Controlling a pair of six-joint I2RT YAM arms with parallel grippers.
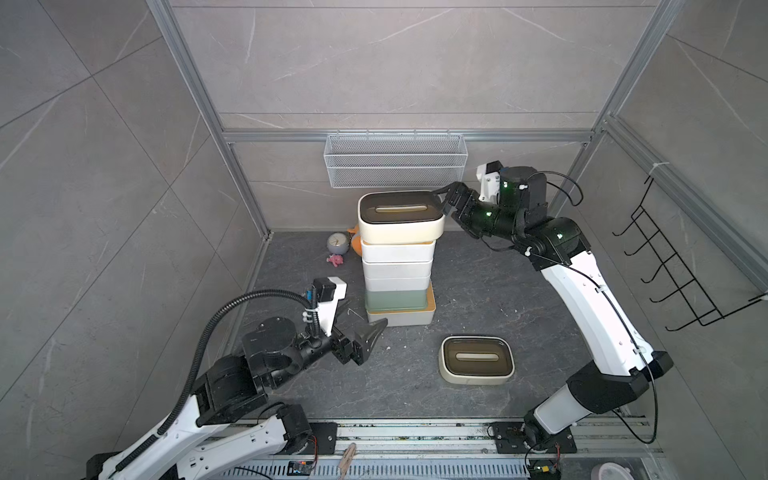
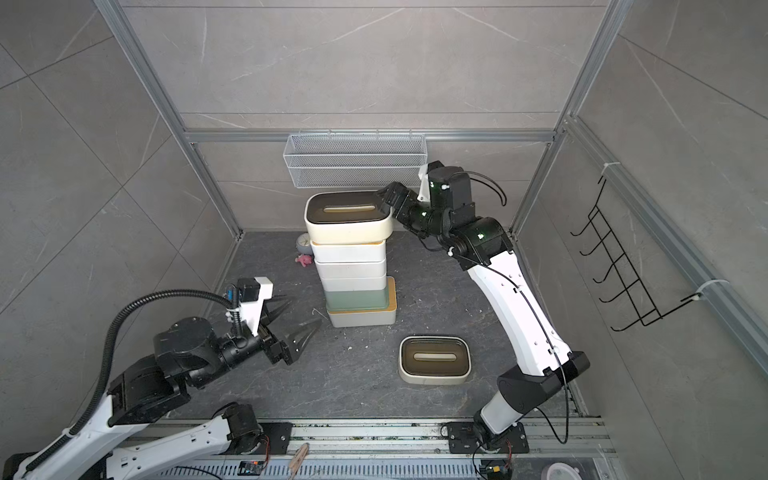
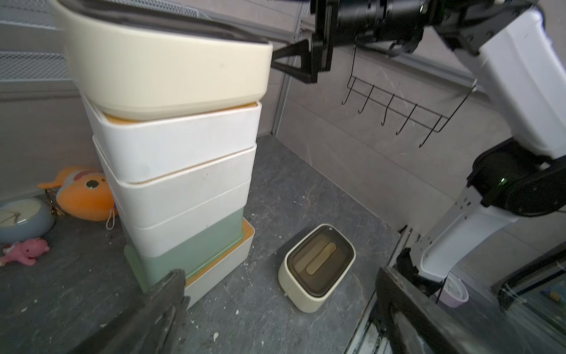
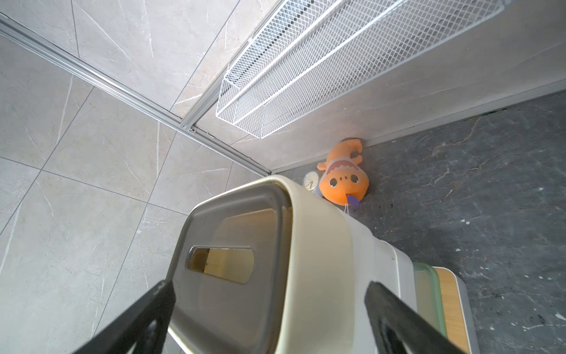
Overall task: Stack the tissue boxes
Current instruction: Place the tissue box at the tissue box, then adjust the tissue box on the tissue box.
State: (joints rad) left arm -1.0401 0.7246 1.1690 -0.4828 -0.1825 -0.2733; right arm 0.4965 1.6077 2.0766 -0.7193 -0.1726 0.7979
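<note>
While the stack of six tissue boxes (image 1: pixel 397 270) stands on the counter (image 1: pixel 498 291), capped by the top cream box (image 1: pixel 401 230), the loose cream box (image 1: pixel 476 372) lies at the stack's 4 o'clock. The right fingers (image 4: pixel 159 297) straddle the top cream box's 3 o'clock end, released; the left fingers (image 1: pixel 372 332) gape empty at the stack's 8 o'clock.

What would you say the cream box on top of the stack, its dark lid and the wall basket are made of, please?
Cream box: likely moulded plastic, smooth satin, with rounded seamless corners. Dark lid: probably smoked translucent plastic, since the inside shows through it. Wall basket: seemingly white-coated metal mesh, with an open diamond lattice on wire rims.
</note>
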